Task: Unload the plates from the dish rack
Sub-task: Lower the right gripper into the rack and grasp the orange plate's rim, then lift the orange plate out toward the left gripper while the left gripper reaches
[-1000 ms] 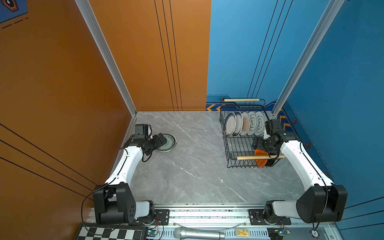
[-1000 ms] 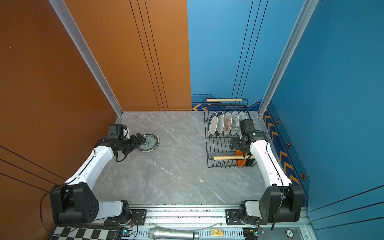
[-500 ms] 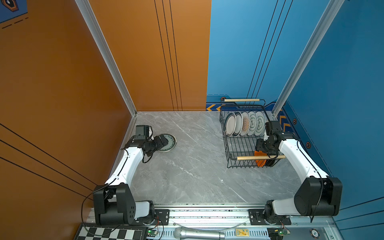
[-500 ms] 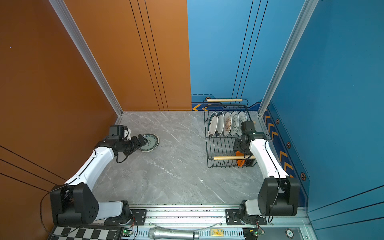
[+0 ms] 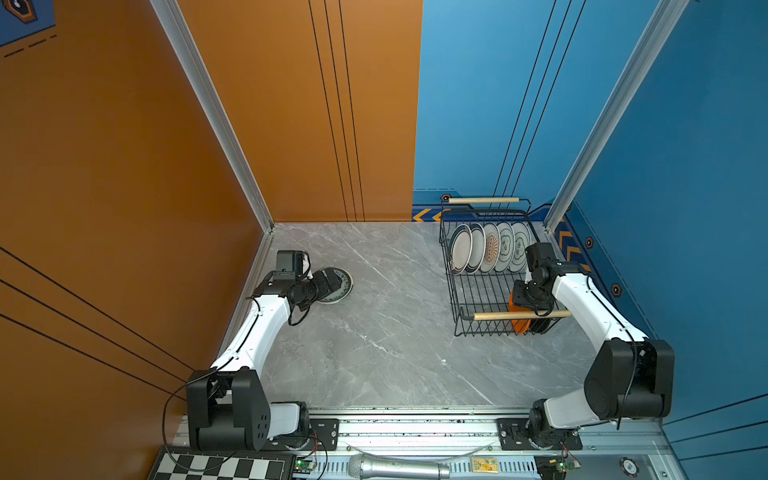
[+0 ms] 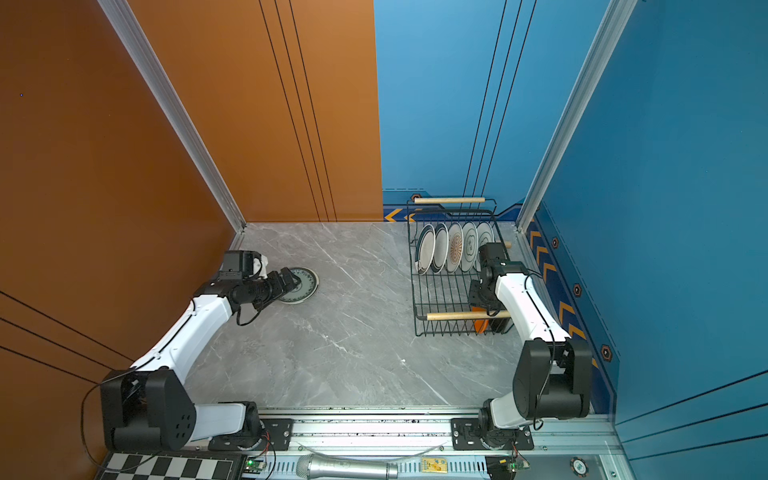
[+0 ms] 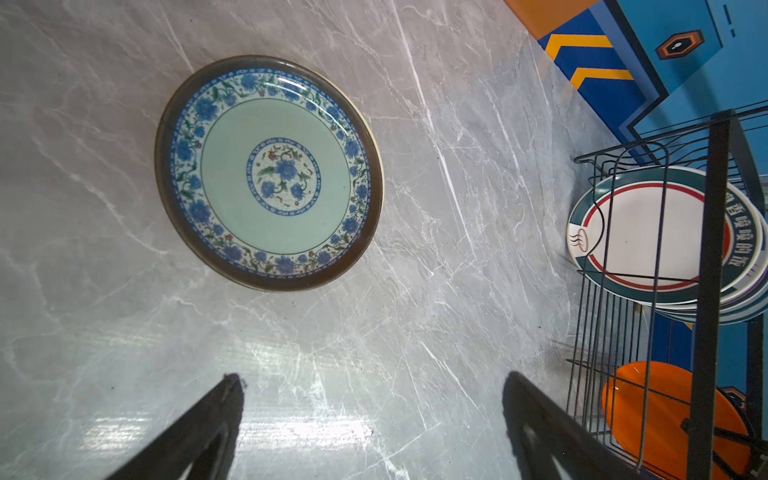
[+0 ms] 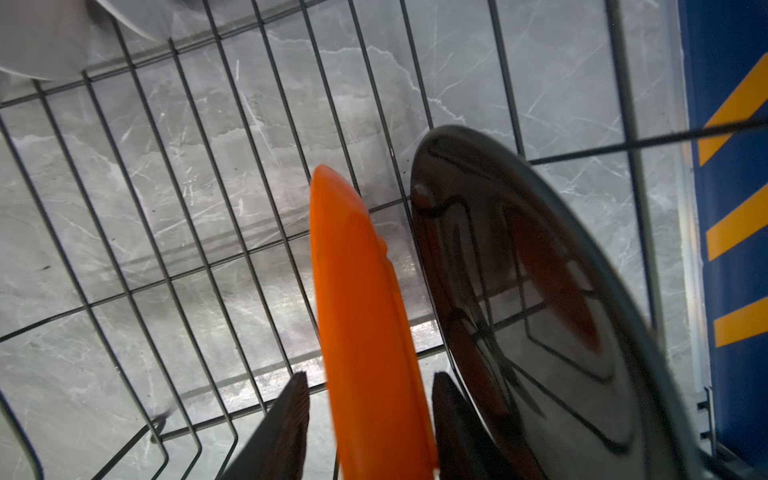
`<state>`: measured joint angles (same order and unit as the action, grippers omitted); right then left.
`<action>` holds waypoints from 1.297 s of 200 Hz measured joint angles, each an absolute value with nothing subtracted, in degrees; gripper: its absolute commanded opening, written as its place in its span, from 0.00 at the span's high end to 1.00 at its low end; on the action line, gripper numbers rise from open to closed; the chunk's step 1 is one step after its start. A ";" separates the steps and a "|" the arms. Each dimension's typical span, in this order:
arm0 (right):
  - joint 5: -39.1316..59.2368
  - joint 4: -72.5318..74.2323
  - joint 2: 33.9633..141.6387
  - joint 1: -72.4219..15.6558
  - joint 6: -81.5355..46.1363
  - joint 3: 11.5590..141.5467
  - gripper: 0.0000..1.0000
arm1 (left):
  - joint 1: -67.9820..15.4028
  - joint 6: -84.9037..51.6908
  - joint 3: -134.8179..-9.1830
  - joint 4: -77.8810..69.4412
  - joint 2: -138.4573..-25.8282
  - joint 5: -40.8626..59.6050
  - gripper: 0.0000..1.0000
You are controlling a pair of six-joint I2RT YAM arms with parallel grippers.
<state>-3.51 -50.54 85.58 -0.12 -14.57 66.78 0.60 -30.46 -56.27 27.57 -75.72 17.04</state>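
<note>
Two-armed and working around the black wire dish rack (image 5: 451, 291): holding the right gripper (image 8: 370, 376) down inside the near end of the dish rack, just behind its near wooden handle (image 5: 494, 316), and straddling the rim of the orange plate (image 8: 357, 291) with one finger on each face. Showing a thin gap between one finger and the plate in the right wrist view, so not telling whether clamping or only flanking. Standing on edge in the rack's near right corner: that orange plate, just beside a glossy black plate (image 8: 519, 291), the black one nearer the rack's right wall. Holding the left gripper (image 7: 372, 376) with its fingers spread wide and gripping nothing, low over the grey marble table (image 5: 395, 332), well to the left of the dish rack. Lying flat on the table just beyond those fingers, also well left of the rack: a blue floral plate (image 7: 268, 172) with a dark rim. Standing on edge side by side across the rack's far end: a row of five plates (image 5: 490, 247), pale with dark rims, some with printed centres.
</note>
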 measured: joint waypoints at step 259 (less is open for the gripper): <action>-21.41 -55.66 88.09 -8.14 -8.93 77.12 1.00 | -3.09 -33.04 -56.71 26.41 -77.58 18.00 0.02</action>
